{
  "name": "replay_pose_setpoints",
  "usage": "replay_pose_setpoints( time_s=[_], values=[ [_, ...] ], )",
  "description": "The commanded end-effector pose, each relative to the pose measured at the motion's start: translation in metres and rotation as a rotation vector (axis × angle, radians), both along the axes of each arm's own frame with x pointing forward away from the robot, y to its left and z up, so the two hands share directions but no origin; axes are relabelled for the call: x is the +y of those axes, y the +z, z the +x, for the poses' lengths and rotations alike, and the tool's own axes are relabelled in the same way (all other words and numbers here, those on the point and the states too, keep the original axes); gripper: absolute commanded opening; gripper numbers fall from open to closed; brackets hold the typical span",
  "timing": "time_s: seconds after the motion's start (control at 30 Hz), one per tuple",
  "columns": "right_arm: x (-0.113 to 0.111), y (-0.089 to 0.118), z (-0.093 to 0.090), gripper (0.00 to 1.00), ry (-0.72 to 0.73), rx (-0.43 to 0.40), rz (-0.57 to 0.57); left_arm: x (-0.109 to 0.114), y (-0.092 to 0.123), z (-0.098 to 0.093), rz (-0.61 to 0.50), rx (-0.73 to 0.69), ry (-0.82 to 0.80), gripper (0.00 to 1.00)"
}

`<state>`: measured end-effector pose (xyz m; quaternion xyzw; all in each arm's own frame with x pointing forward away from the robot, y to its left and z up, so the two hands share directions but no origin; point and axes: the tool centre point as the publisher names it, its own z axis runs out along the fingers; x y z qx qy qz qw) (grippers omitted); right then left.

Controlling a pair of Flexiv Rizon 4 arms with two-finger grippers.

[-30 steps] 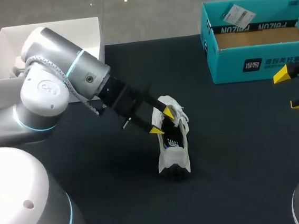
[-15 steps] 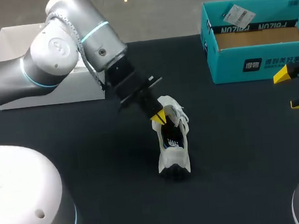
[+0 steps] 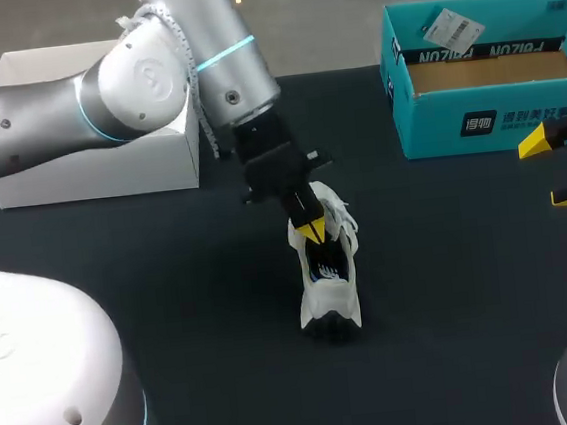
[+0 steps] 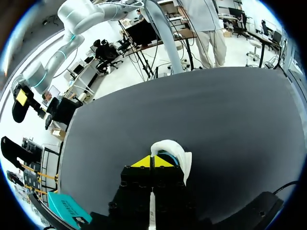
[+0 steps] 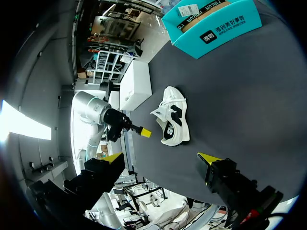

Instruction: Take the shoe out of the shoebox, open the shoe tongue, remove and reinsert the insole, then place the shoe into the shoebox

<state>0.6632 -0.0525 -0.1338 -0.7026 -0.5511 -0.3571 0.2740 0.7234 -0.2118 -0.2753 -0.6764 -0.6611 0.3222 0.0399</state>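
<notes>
A white shoe (image 3: pixel 328 274) with dark trim stands on the black table (image 3: pixel 453 307) near the middle, its opening facing up. My left gripper (image 3: pixel 313 232) is shut, its yellow tips together at the tongue over that opening. In the left wrist view the left gripper (image 4: pixel 152 162) touches the edge of the white tongue (image 4: pixel 173 149); whether it pinches it I cannot tell. From the right wrist view the left gripper (image 5: pixel 145 132) shows close beside the shoe (image 5: pixel 173 120). My right gripper (image 3: pixel 553 168) is wide open at the table's right edge, far from the shoe; the right gripper (image 5: pixel 159 157) holds nothing.
The open teal shoebox (image 3: pixel 492 77) stands at the back right, its brown inside showing, and appears in the right wrist view as shoebox (image 5: pixel 211 26). A white box (image 3: pixel 98 160) sits at the back left behind my left arm.
The left gripper went from open around the tongue to shut. The left arm swung round toward the back of the table, and its tips shifted slightly over the opening. Shoe and right arm stayed put.
</notes>
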Motion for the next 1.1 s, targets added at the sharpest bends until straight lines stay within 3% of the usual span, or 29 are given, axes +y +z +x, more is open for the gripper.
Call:
replay_pose_setpoints(
  time_s=[0.03,0.2,1.1],
  values=[
    [0.0,-0.001,-0.002,1.0,-0.003,-0.001,-0.002,-0.009,-0.009,-0.001,0.088,-0.016,-0.045,0.0],
    [0.0,-0.001,-0.002,1.0,-0.003,-0.001,-0.002,-0.006,-0.023,0.001,0.152,-0.054,-0.094,0.0],
    [0.0,-0.001,-0.002,1.0,-0.003,-0.001,-0.002,0.0,-0.083,-0.002,0.246,-0.138,-0.127,0.0]
  ],
)
